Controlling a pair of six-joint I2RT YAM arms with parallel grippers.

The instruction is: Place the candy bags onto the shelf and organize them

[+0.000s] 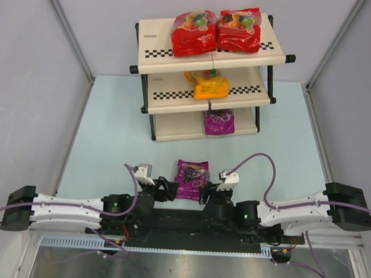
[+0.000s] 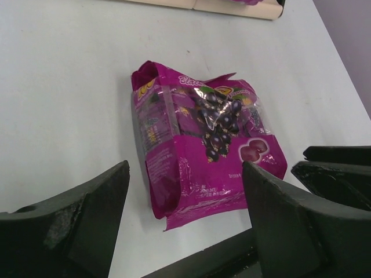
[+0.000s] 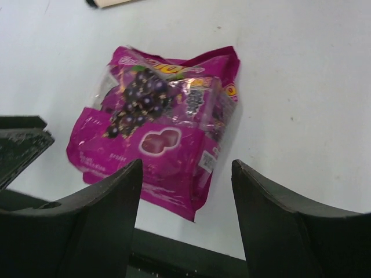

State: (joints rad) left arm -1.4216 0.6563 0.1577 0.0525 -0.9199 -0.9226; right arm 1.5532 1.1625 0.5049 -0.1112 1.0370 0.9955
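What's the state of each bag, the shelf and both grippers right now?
Left red bag: top tier
Right red bag: top tier, beside it
Orange bag: middle tier
Far purple bag: bottom tier
Near purple bag: on table, unheld
Left gripper: open, empty
Right gripper: open, empty
Shelf: upright, holding four bags

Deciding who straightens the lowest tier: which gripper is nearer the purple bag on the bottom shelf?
Right. The right gripper sits nearly straight in front of the shelved purple bag; the left gripper is off to its left, beyond the loose purple bag.
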